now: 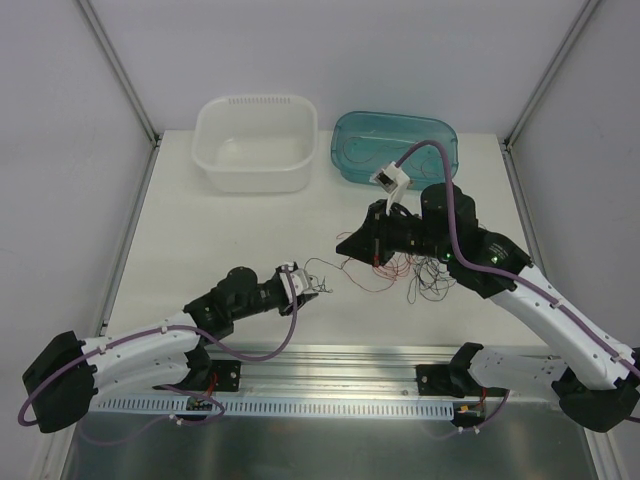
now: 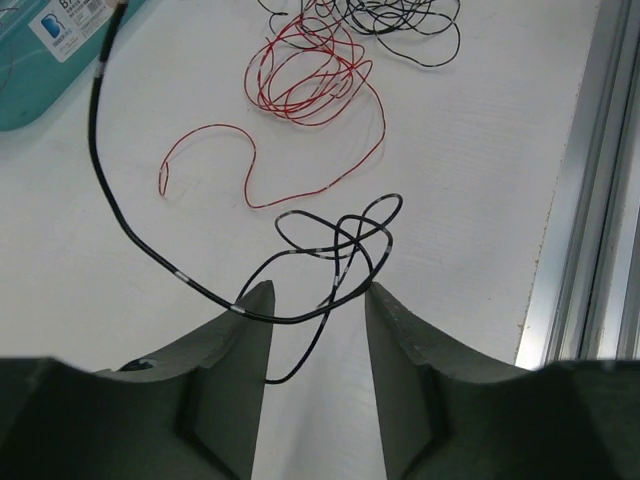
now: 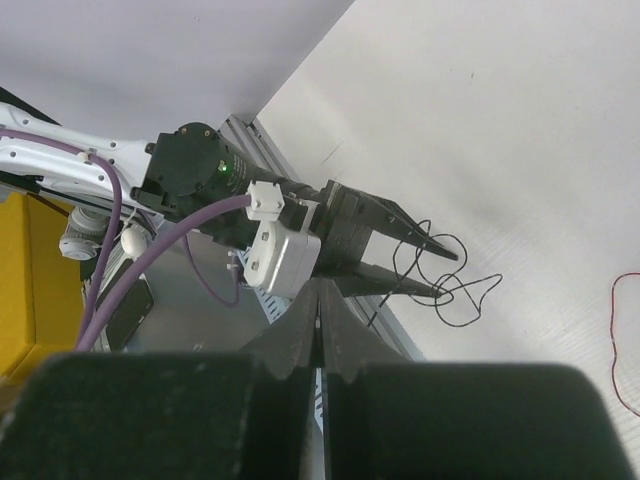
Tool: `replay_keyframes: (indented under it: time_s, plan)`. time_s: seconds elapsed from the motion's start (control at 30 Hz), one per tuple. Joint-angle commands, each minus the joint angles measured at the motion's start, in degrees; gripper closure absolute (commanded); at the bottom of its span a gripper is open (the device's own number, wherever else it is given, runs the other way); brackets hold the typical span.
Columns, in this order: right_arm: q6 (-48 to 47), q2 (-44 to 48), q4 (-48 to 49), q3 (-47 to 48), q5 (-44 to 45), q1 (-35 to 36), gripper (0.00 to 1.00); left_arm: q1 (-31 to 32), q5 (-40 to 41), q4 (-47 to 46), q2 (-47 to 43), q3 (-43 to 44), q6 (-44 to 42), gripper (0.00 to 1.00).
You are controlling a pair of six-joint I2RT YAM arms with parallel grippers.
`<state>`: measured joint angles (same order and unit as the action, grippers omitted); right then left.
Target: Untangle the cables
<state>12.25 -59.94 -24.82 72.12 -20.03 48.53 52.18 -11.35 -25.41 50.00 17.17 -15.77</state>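
- The right arm crowds the table just in front of the teal tub [image 1: 345, 165]. The right gripper [image 3: 320, 300], fingers pressed together, could knock the left gripper [image 2: 318, 290]. Whether it pinches a wire, I cannot tell.
- The cables [image 1: 400, 268] lie heaped in front of that tub, and a hard tug may tighten them.
- The left jaws stand apart astride a black cable [image 2: 340, 235], so closing may trap two strands.

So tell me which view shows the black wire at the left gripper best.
Left wrist: the black wire loops clearly, close up, at the tips of the left gripper. Top external shows only a faint squiggle; right wrist shows small loops side-on.
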Motion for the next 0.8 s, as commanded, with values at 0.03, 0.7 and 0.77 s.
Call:
replay_keyframes:
  time_s: [0.03,0.7,0.77]
  plan:
    - [1.1,1.6,2.9,2.2,-1.2,0.2,0.99,0.6,0.9,-3.6,0.6,0.8,-2.0,0.68]
    - [-9.8,8.6,-18.6,-7.9,23.5,-18.9,0.99,-3.8,8.0,6.5,-10.9,-0.6,19.9,1.0]
    - [-9.1,8.3,-20.0,-9.1,24.7,-21.8,0.99,-7.2,4.5,9.0,-11.9,0.0,24.3,1.0]
